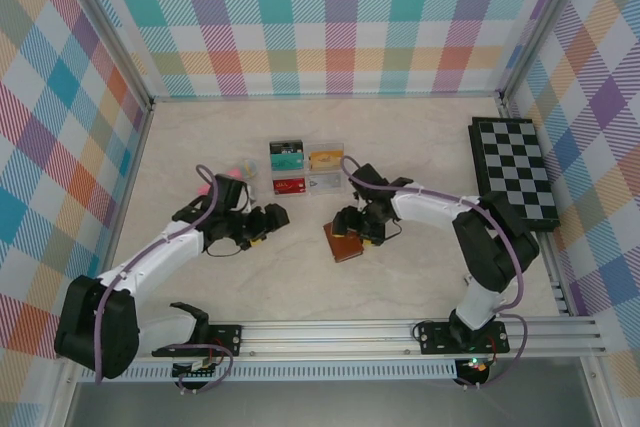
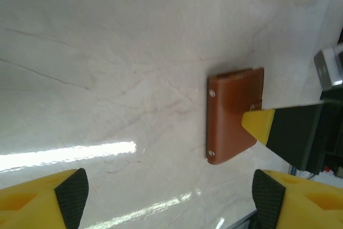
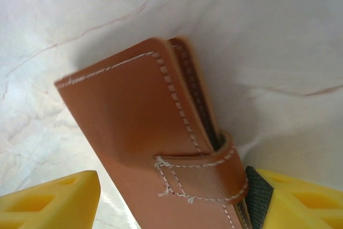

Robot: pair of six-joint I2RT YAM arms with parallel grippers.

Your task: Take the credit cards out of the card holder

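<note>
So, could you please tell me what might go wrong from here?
1. The holder lies closed with its strap across the open edge, and the right tool straddles that end. Closing there could clamp it shut or trap the strap.
2. One side of the right tool looks nearer than the other, so the holder may slide on the smooth table.
3. The left tool is open and apart from the holder, so nothing braces it.
</note>
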